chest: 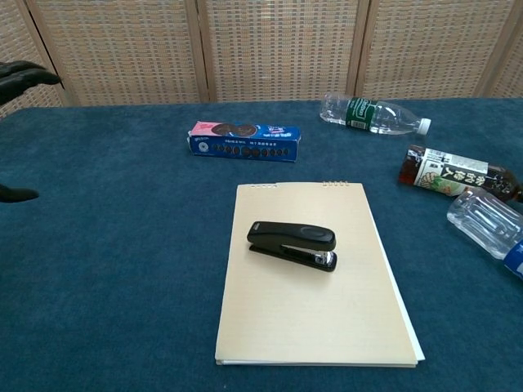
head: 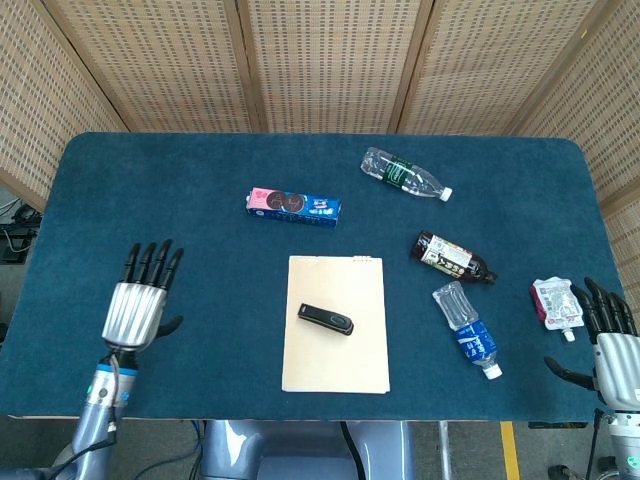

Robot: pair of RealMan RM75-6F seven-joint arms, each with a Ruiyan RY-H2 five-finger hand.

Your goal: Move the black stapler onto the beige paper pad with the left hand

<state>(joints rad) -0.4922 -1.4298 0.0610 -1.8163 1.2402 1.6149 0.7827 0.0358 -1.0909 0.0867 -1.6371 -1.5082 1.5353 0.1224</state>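
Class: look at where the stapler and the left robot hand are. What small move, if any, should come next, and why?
Probably none beyond resting the arm. The black stapler lies flat on the beige paper pad, and the left robot hand is open and well clear of it, so the placing looks done.

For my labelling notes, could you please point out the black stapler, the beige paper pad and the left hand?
black stapler (chest: 292, 234), chest view, middle of its top arm.
beige paper pad (chest: 310, 318), chest view, bare sheet below the stapler.
left hand (head: 137, 308), head view, silver back.

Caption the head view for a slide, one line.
Black stapler lies on the beige paper pad; left hand open and apart at the left, right hand open by the table's edge.
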